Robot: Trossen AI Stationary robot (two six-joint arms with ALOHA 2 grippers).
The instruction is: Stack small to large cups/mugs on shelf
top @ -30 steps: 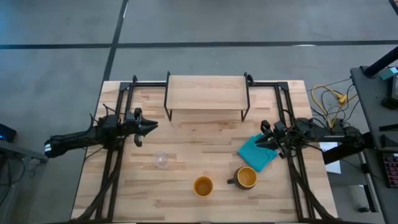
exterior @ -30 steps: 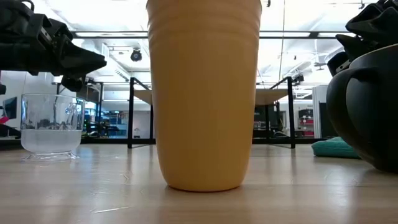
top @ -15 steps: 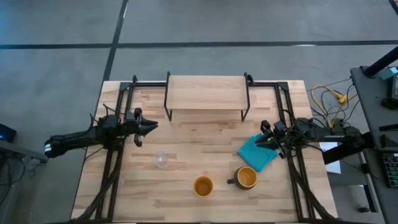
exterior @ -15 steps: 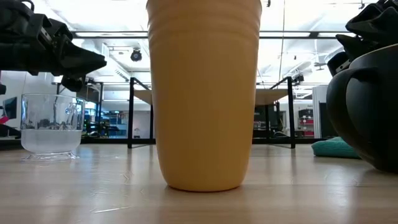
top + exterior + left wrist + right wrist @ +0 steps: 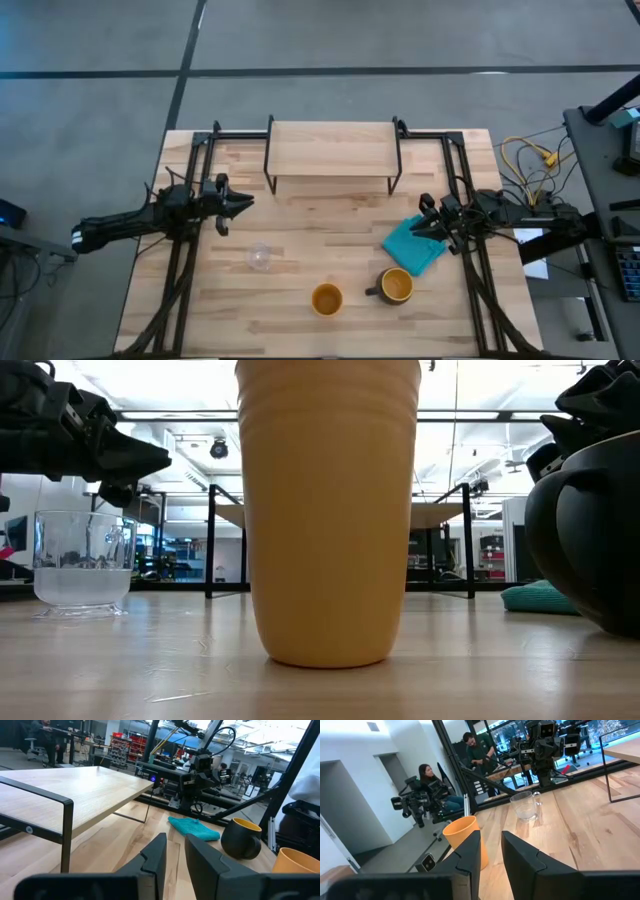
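Observation:
The small clear cup (image 5: 259, 257) stands on its base on the table, left of centre; it also shows in the low view (image 5: 82, 560) and the right wrist view (image 5: 525, 805). The handleless yellow-orange cup (image 5: 326, 299) stands upright near the near edge. The dark mug (image 5: 396, 286), yellow-orange inside, stands right of it with its handle toward the table's left. The shelf (image 5: 333, 148) stands on black legs at the far edge. My left gripper (image 5: 248, 201) hovers part open, beyond the clear cup. My right gripper (image 5: 414, 229) hovers open over the teal cloth (image 5: 417, 247).
The teal cloth lies folded on the table between my right gripper and the mug. Black frame rails (image 5: 190, 250) run along both sides of the table. Bare tabletop (image 5: 330, 225) lies between the shelf and the cups. People sit in the room beyond (image 5: 427, 775).

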